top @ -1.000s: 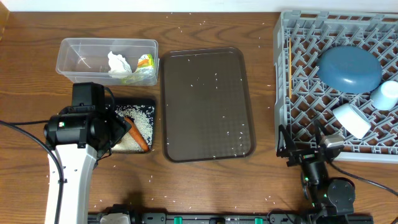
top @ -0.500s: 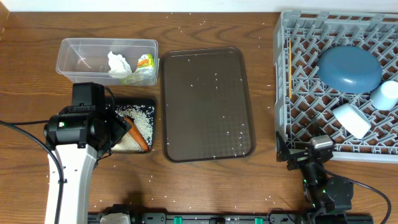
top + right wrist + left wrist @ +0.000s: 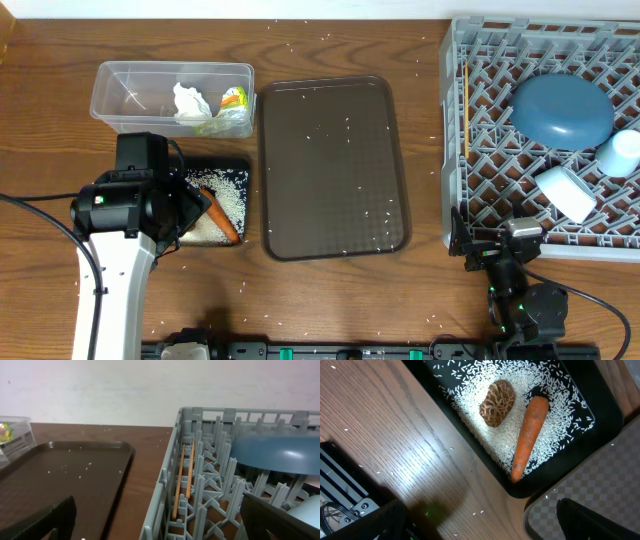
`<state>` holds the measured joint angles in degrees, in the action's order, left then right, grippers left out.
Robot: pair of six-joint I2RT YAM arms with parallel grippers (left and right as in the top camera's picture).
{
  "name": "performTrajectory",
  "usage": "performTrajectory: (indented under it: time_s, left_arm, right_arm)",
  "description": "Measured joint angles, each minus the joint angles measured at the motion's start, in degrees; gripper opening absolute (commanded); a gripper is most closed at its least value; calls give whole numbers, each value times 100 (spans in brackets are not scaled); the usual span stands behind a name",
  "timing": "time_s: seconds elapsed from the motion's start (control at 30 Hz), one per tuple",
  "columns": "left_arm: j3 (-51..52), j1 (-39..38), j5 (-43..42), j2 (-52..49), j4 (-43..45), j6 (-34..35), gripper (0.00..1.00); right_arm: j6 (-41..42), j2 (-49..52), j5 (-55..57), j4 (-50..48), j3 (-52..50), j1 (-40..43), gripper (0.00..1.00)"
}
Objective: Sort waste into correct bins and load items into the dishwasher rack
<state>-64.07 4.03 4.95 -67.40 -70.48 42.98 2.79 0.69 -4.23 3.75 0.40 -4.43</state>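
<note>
Orange carrot [image 3: 530, 437] lies in black tray [image 3: 600, 405], clear of left gripper's [image 3: 480, 527] spread fingers [image 3: 600, 520]; right gripper [image 3: 160, 522] also spread, empty

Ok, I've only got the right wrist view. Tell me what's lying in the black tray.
Observer: In the black tray, an orange carrot and a brown food lump lie on loose rice.
Operator: Now describe the clear tub.
Observer: The clear tub holds a crumpled white tissue and a snack wrapper.
Operator: Locate the white cup.
Observer: The white cup is in the rack, next to the light blue cup.
</note>
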Motion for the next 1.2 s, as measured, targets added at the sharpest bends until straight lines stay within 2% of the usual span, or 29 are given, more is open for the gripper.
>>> performTrajectory:
  time_s: [1.2]
  left_arm:
    - [0,0,-2,0,-70,0,98]
  right_arm:
    - [0,0,17,2,0,0,99]
